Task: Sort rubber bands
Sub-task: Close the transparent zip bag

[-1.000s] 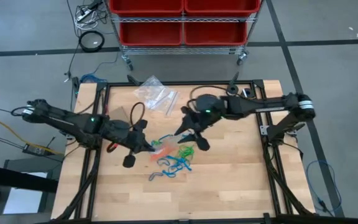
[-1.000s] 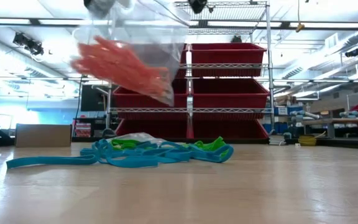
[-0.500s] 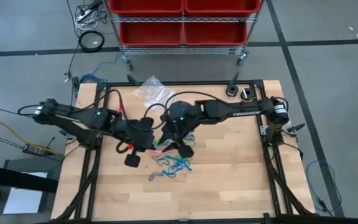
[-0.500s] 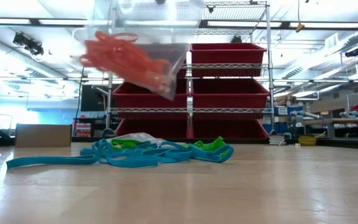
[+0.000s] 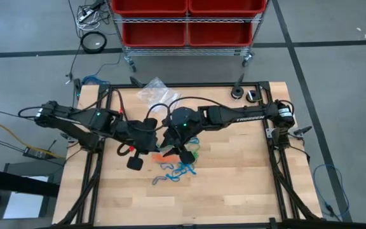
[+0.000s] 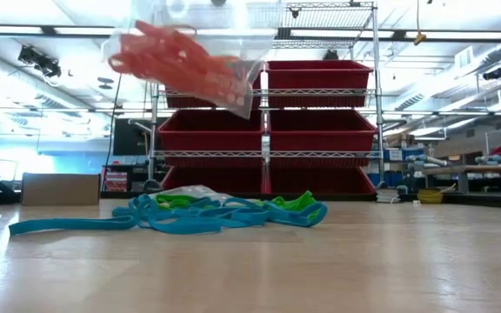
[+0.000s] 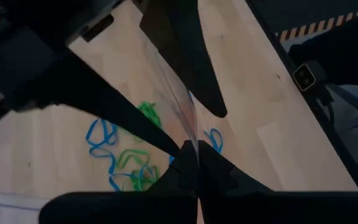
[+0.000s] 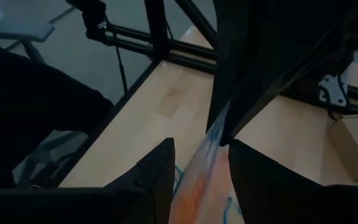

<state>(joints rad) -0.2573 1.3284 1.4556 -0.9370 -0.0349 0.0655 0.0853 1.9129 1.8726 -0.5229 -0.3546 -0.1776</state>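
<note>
While the orange rubber bands (image 6: 181,63) hang gathered inside a clear bag (image 6: 211,52) lifted well above the surface (image 5: 234,184), the blue rubber bands (image 6: 146,222) and green rubber bands (image 6: 298,204) lie loose in one tangled heap below it, near the middle of the surface. Judgement: one colour of three looks sorted; blue and green are not yet separated or bagged.

Left end effector (image 7: 191,163): closed, pinching the thin edge of the clear bag, as its own wrist view shows. It sits just left of the heap in the high view.

Right end effector (image 8: 201,152): its two fingers stand apart, with the bag's film and its orange contents between them. Whether the fingers press the film or only straddle it, I cannot tell. In the high view this arm reaches across from the right and meets the left one directly over the heap.

A second crumpled clear bag (image 5: 154,91) lies at the far edge of the surface, apart from both arms; it appears unused.

Remaining, by my estimate: finish with the orange bag, then pick apart blue and green, which are intertwined and will likely snag on each other.
</note>
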